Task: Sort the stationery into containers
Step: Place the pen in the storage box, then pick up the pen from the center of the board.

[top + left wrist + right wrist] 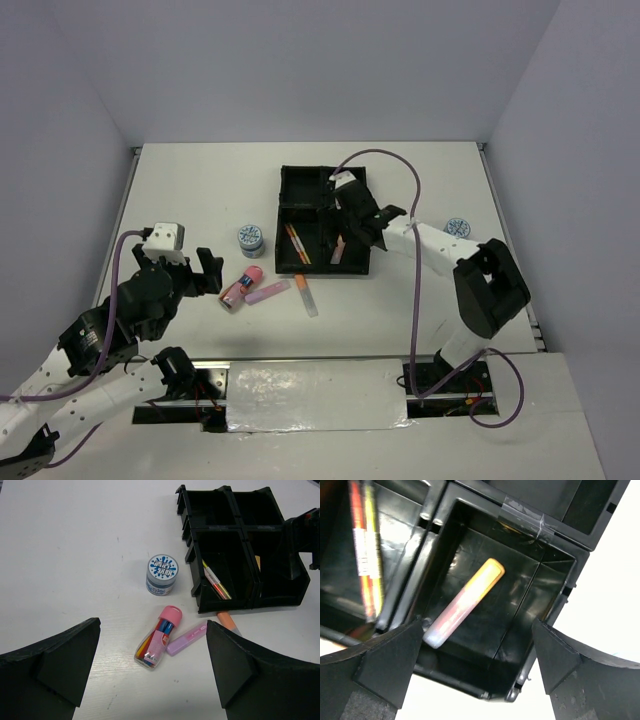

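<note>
L gripper seen spread wide, empty, above table. Pink tube laid flat; lidded jar at its 12, purple marker just beside at 4. Thin pens noted in near-L compt of tray. R gripper splayed, nothing held, over near-R compt w/ orange marker. 2nd jar at tray's 3.

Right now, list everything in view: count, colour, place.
tray: one, black, four compartments, centre
thin pens: at least two, orange and yellow, tray's near-left compartment
sorted marker: one, orange-capped, near-right compartment
lidded jars: two, blue-white, one left of tray, the other far right of it
pink tube: one, pink-capped, lying left-front of tray
purple marker: one, purple, beside the tube
loose marker: one, orange-capped, lying before tray
left end effector: one, black, open, near the tube
right end effector: one, black, open, over near-right compartment
</note>
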{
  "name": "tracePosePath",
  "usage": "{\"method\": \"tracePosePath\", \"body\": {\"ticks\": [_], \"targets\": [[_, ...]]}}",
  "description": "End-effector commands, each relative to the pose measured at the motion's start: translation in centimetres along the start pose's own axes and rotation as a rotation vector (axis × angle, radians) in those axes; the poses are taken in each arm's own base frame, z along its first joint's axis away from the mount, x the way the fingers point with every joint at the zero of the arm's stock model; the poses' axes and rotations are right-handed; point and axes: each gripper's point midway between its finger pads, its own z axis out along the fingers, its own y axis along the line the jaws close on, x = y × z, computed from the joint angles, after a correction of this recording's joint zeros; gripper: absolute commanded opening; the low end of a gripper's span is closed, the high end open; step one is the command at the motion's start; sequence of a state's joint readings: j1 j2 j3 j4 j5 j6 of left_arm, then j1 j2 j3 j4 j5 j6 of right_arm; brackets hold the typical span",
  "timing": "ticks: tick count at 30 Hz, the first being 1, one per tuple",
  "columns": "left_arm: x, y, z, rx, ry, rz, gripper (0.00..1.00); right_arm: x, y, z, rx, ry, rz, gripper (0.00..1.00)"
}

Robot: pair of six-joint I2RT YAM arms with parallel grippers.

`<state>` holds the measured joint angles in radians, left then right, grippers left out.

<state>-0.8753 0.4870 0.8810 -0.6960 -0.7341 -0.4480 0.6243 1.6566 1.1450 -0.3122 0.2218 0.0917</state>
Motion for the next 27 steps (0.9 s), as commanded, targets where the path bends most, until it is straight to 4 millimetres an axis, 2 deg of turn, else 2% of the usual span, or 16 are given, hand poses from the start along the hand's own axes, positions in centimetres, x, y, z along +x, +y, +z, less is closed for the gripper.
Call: {"method": "tracePosePath", "body": {"ticks": [1,2,3,4,5,7,8,9,11,12,14,19,21,24,25,27], "targets": [[-0.8,-0.2,0.0,0.003,-0.024,-0.012,0.99,-2.6,2.2,-4.4,-0.11,-0.105,0.031,0.95],[-0.9,-0.1,0.0,0.001,-0.027,-0.013,0.99,-2.5,4.4,-5.4,-0.168,-0.133,0.009,0.95],[-0.8,-0.1,0.0,0.002,-0.026,-0.012,0.99,-1.5,5.7,-6.1,-0.195,-0.129,0.007,0.95],[-0.8,-0.1,0.0,0.0,-0.026,-0.01,0.99,-1.7,6.4,-7.1,-0.203,-0.15,0.007,0.94],[-0.9,-0.1,0.0,0.001,-0.027,-0.013,0.99,-0.5,8.6,-8.0,-0.241,-0.131,-0.007,0.91],[-0.8,-0.1,0.1,-0.002,-0.025,-0.01,0.99,0.8,10.5,-8.5,-0.267,-0.115,-0.019,0.85],[-0.9,-0.1,0.1,-0.005,-0.025,-0.013,0.99,1.6,12.2,-8.8,-0.294,-0.102,-0.016,0.83],[-0.9,0.0,0.0,-0.006,-0.026,-0.013,0.99,3.1,12.9,-8.0,-0.292,-0.059,-0.027,0.8],[-0.9,0.0,0.0,-0.006,-0.027,-0.016,0.99,4.9,13.6,-7.2,-0.263,-0.004,-0.031,0.74],[-0.9,0.1,-0.1,-0.005,-0.028,-0.017,0.99,6.1,14.5,-6.5,-0.258,0.033,-0.061,0.73],[-1.0,0.0,-0.1,0.0,-0.03,-0.02,0.99,7.4,15.0,-5.7,-0.23,0.074,-0.076,0.73],[-0.9,0.0,-0.1,0.003,-0.028,-0.019,0.99,9.8,16.4,-3.2,-0.198,0.158,-0.126,0.73],[-1.0,0.1,-0.2,0.003,-0.034,-0.022,0.99,10.5,16.7,-2.4,-0.186,0.181,-0.133,0.69],[-1.1,0.1,-0.3,0.005,-0.037,-0.025,0.99,11.6,16.8,-2.2,-0.172,0.206,-0.14,0.62],[-1.0,0.1,-0.3,0.005,-0.038,-0.026,0.99,11.8,17.0,-2.2,-0.18,0.21,-0.139,0.54],[-1.1,0.0,-0.3,0.011,-0.04,-0.026,0.99,12.7,17.4,-2.4,-0.189,0.226,-0.149,0.44]]}}
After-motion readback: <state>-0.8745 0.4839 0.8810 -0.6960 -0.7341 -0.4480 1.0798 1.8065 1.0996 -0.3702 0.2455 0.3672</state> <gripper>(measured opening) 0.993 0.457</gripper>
